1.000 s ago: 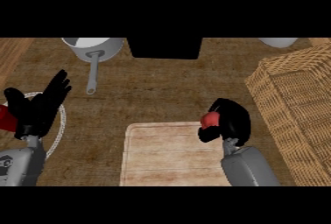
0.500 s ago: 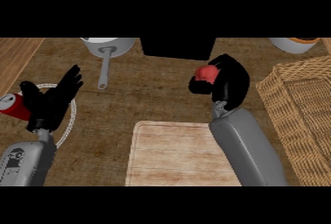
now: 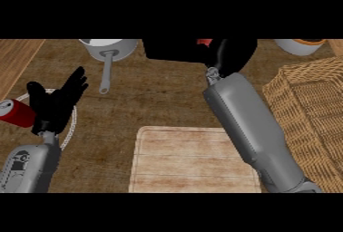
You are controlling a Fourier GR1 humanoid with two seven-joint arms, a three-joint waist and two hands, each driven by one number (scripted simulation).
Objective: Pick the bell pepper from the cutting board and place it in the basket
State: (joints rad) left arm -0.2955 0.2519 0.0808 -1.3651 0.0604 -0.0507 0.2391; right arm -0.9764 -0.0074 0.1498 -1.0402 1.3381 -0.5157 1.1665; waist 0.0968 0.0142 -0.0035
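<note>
- Head view: the right hand (image 3: 231, 53) is up at the top of the picture, above the counter's far part, on the end of a long grey forearm that runs up from the lower right.
- Its black fingers are curled round the bell pepper (image 3: 204, 42); only a small red patch of the pepper shows at the hand's upper left, against a black shape behind it.
- The pepper is off the cutting board (image 3: 191, 158), which lies pale and bare of objects at the lower middle, partly crossed by the right forearm.
- The wicker basket (image 3: 308, 104) stands at the right edge, to the right of the forearm; the hand and the pepper are to its upper left, not over it.
- The left hand (image 3: 57, 102) is open at the left, fingers straight and pointing up, holding nothing.
- A red can (image 3: 15, 113) lies just to the left of that hand, over a white ring on the counter.
- A grey saucepan (image 3: 107, 47) sits at the upper left, its handle pointing down towards the viewer.
- A pale bowl (image 3: 300, 45) with something orange in it shows at the upper right corner.
</note>
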